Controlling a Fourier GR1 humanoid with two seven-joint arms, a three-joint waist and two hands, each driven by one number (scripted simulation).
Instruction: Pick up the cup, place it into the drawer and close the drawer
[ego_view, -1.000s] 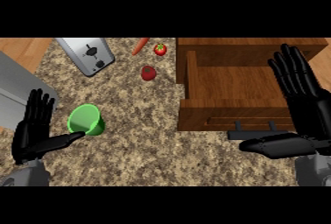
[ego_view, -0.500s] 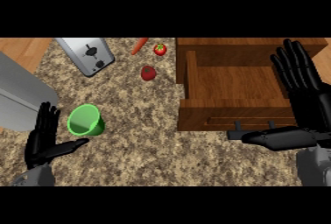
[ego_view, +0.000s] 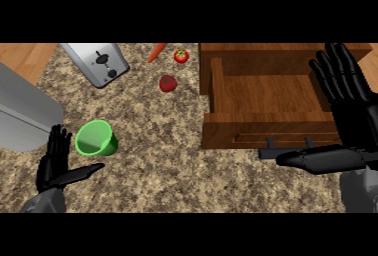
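Speckled brown granite counter (ego_view: 184, 165) spans the view, with bare stone between cup and drawer. At right, a wooden drawer (ego_view: 266, 100) stands open, its dark handle (ego_view: 291, 146) facing forward. Glossy green cup (ego_view: 96, 138), round-rimmed, sits at left, just beside the left hand (ego_view: 57, 167), fingers straight and together. Right hand (ego_view: 347, 115), fingers spread, hovers over the drawer's right edge. Behind: a metal toaster (ego_view: 100, 62), 2 red fruits (ego_view: 168, 83), a carrot (ego_view: 156, 52).

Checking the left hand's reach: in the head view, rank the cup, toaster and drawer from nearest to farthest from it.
1. Cup, just right of the left hand.
2. Toaster, far up the counter.
3. Drawer, across on the right.
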